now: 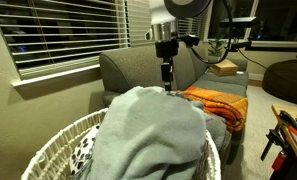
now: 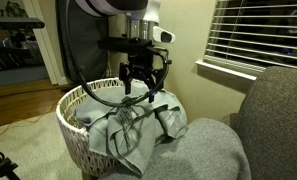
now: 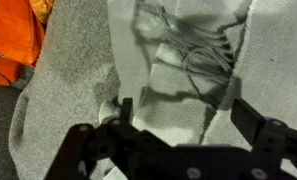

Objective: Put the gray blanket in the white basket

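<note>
the largest item is the gray sofa (image 1: 138, 65), standing under a window with slatted blinds (image 1: 58, 35); its rough gray upholstery also fills the right foreground in an exterior view (image 2: 273, 110). next in size, the gray blanket (image 1: 153, 135) is heaped in many folds in and over the white basket (image 1: 58, 145). in both exterior views the bulk of the blanket (image 2: 138, 130) sits inside the basket (image 2: 73, 135) and rises above its openwork rim, with one part spilling over the rim on the sofa side. the basket stands on the floor just beside the sofa. an orange blanket (image 1: 216, 103) lies crumpled on the sofa seat, near the gray one; whether the two touch cannot be told. a white blanket with black spots (image 1: 83, 150) shows inside the basket, between the wicker wall and the gray fabric. the tool (image 2: 140, 92) hangs above the blanket heap with its jaws spread wide and nothing between them; it is released. the wrist view confirms this: the tool (image 3: 178, 115) is parted over pale folded fabric (image 3: 168, 80), apart from it, with the orange blanket (image 3: 13, 40) at the upper left corner. a small cardboard box (image 1: 225, 68) rests at the far end of the sofa.
</note>
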Robot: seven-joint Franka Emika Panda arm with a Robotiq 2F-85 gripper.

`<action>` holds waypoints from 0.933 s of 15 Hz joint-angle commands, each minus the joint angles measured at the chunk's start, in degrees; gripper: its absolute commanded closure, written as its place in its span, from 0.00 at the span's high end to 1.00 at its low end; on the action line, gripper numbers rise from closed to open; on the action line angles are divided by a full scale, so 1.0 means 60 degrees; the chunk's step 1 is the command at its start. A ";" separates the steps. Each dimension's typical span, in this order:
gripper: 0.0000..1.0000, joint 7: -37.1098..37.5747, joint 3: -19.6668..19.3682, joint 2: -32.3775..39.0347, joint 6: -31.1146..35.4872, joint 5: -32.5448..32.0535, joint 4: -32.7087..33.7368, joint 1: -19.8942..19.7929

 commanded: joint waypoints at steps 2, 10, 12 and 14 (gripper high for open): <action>1.00 -0.0163 0.0023 -0.0344 0.0641 0.0704 -0.0545 -0.0259; 1.00 -0.0671 0.0073 -0.0215 0.0973 0.1798 -0.0820 -0.0574; 1.00 -0.0795 0.0070 -0.0165 0.0999 0.1975 -0.0863 -0.0650; 1.00 -0.0909 0.0074 -0.0114 0.1023 0.2178 -0.0908 -0.0742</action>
